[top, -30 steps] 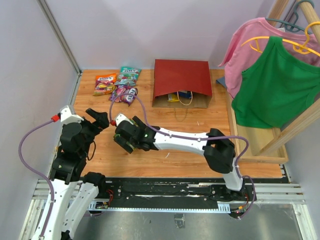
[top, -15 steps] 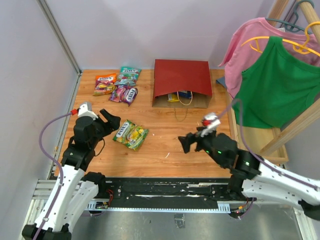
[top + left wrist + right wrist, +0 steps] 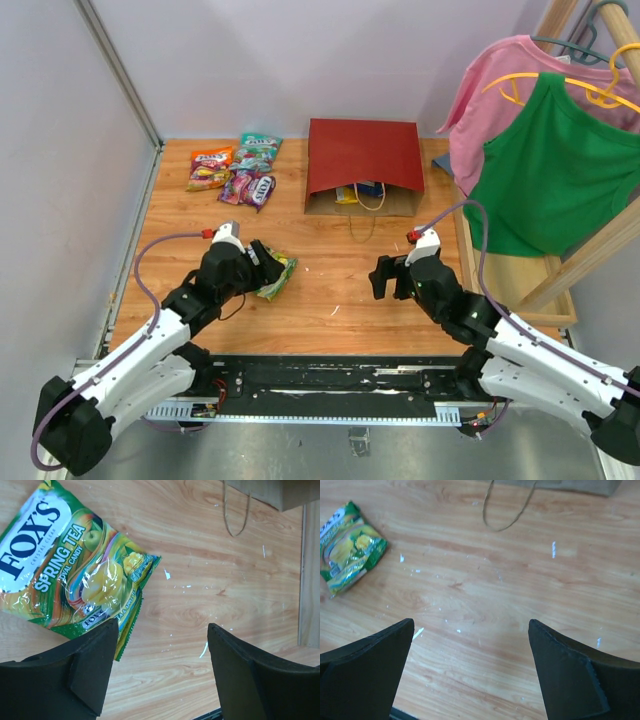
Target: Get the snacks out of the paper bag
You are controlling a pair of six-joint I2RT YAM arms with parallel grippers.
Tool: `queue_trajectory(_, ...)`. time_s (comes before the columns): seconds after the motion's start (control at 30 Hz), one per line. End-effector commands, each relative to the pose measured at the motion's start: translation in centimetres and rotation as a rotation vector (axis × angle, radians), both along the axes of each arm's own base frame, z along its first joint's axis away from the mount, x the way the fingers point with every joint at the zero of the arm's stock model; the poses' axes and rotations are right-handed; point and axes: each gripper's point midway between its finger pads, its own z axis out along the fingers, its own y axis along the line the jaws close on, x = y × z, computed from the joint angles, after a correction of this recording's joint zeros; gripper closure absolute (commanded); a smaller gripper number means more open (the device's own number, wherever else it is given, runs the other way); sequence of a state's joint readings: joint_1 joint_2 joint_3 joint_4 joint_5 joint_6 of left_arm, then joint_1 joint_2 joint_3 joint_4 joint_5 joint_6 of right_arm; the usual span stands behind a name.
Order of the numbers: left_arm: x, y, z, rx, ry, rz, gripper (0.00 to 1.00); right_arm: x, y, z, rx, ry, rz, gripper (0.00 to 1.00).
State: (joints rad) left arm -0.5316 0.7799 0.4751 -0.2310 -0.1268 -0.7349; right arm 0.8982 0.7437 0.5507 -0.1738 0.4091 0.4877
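The dark red paper bag (image 3: 363,160) lies on its side at the back, its brown mouth toward me, with a yellow wrapper (image 3: 346,195) and a blue snack (image 3: 369,188) showing inside. Orange (image 3: 210,167), teal (image 3: 257,150) and purple (image 3: 248,187) packets lie at the back left. A green candy packet (image 3: 75,565) lies flat on the table. My left gripper (image 3: 162,630) is open right beside it, its left finger over the packet's corner and bare wood between the jaws. My right gripper (image 3: 470,625) hangs open over bare table, empty, in front of the bag's handle (image 3: 507,510).
A pink shirt (image 3: 500,90) and a green shirt (image 3: 560,170) hang from a wooden rack (image 3: 590,250) along the right side, with its base (image 3: 520,290) on the table. A grey wall borders the left edge.
The right arm has drawn back from the left side to centre right, leaving the green packet on the table. The left gripper has moved right up to that packet and its jaws have narrowed slightly.
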Motion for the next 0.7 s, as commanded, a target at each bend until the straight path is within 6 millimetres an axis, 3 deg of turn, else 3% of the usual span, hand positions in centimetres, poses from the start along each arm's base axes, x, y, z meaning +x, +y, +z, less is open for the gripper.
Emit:
queue_trajectory(0.0,0.8,-1.2,0.5,-0.072,-0.055,0.002,0.23,-0.1,0.8,0.1,0.091,0.040,0.026,0.02)
queue_trajectory(0.1,0.5,-1.8,-1.0,-0.118,-0.043,-0.011,0.23,0.1,0.0,-0.5,0.101,0.056,0.006,0.02)
queue_trajectory(0.27,0.7,-1.1,-3.1,-0.084,-0.009,0.030,0.23,0.2,-0.7,-1.7,0.102,0.091,-0.011,0.02)
queue_trajectory(0.67,1.3,-0.5,-5.5,-0.042,0.020,0.071,0.21,0.2,-1.2,-2.3,0.085,0.094,-0.014,0.02)
